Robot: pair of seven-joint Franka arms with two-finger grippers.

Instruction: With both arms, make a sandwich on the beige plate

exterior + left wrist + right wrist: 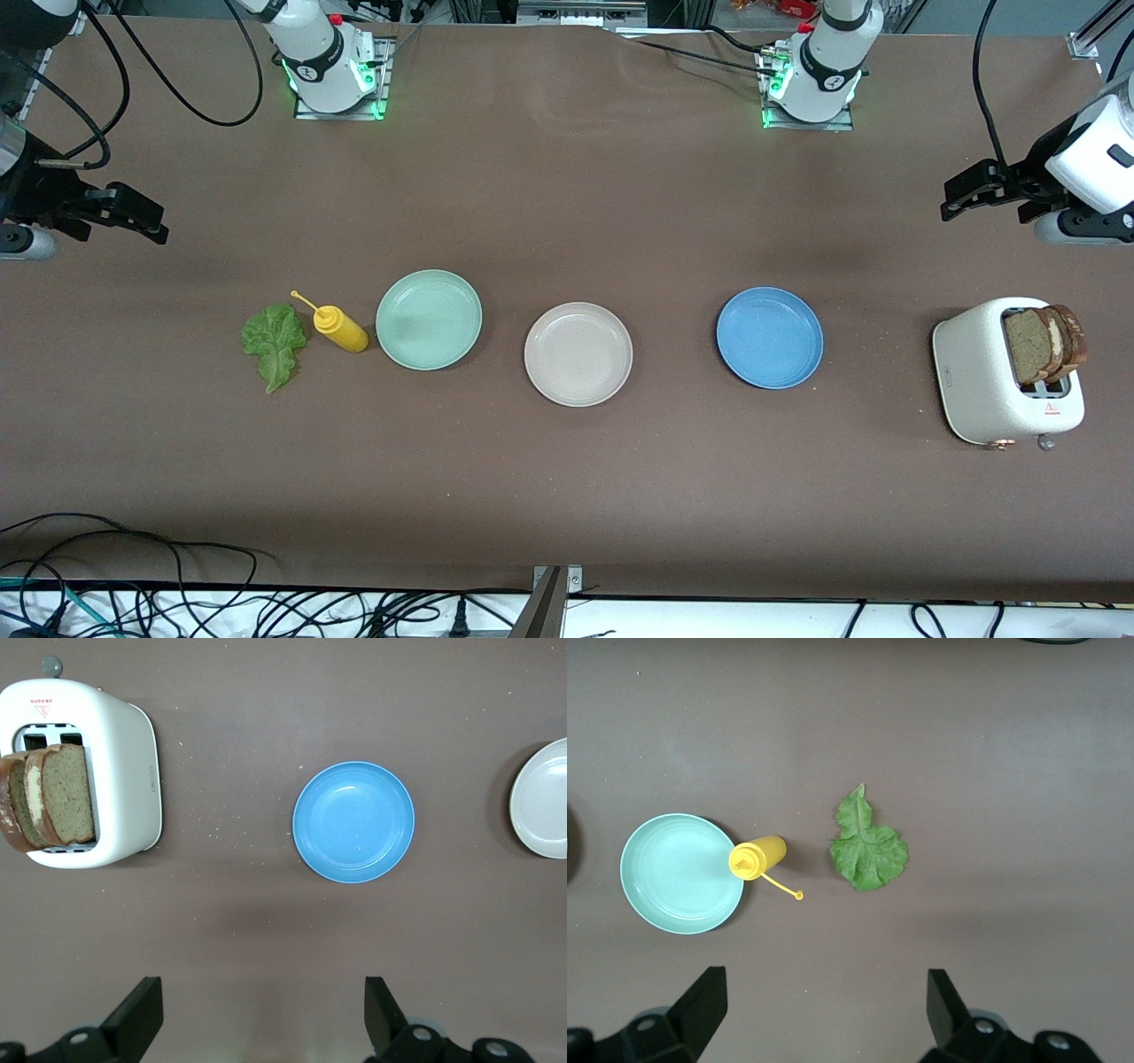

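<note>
The beige plate (578, 354) lies empty at the table's middle; its edge shows in the left wrist view (545, 797). Tan bread slices (1045, 341) stand in a white toaster (974, 372) at the left arm's end, also in the left wrist view (53, 793). A green lettuce leaf (273, 341) lies flat at the right arm's end, also in the right wrist view (866, 846). My left gripper (948, 202) is open and empty, up over bare table by the toaster (261, 992). My right gripper (161, 224) (826, 983) is open and empty, up over bare table by the lettuce.
A mint-green plate (429, 319) and a yellow squeeze bottle (339, 328) lie between the lettuce and the beige plate. A blue plate (769, 337) lies between the beige plate and the toaster. Cables hang along the table's front edge.
</note>
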